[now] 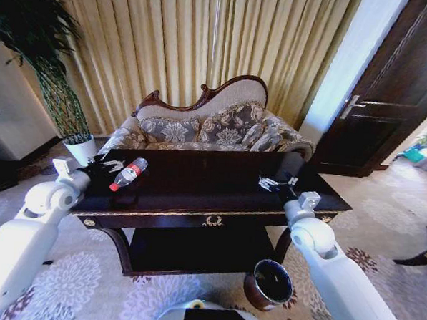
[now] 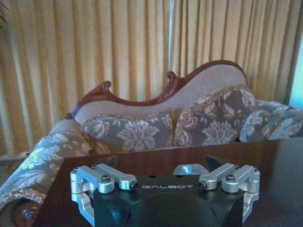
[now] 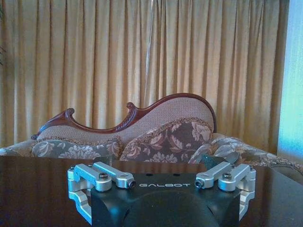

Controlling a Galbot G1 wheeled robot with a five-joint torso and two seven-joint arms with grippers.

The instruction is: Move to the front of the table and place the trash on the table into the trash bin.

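Observation:
The dark glossy table (image 1: pixel 219 196) with a gold emblem on its front rail stands right in front of me. A clear plastic bottle (image 1: pixel 129 173) with a red label and cap lies on its left part. My left gripper (image 1: pixel 111 167) hovers open over the table's left end, just beside the bottle. In the left wrist view the bottle (image 2: pixel 189 169) shows between the spread fingers of the gripper (image 2: pixel 161 163). My right gripper (image 1: pixel 269 182) is open over the right part of the table, with nothing between its fingers (image 3: pixel 165 161). The round dark-brown trash bin (image 1: pixel 269 283) stands on the carpet below the table's front right.
A patterned sofa (image 1: pixel 215 128) with a carved back stands behind the table, before gold curtains. A white plant pot (image 1: pixel 81 149) sits at the left, and a dark door (image 1: pixel 389 90) is at the right. Flowered carpet lies around the table.

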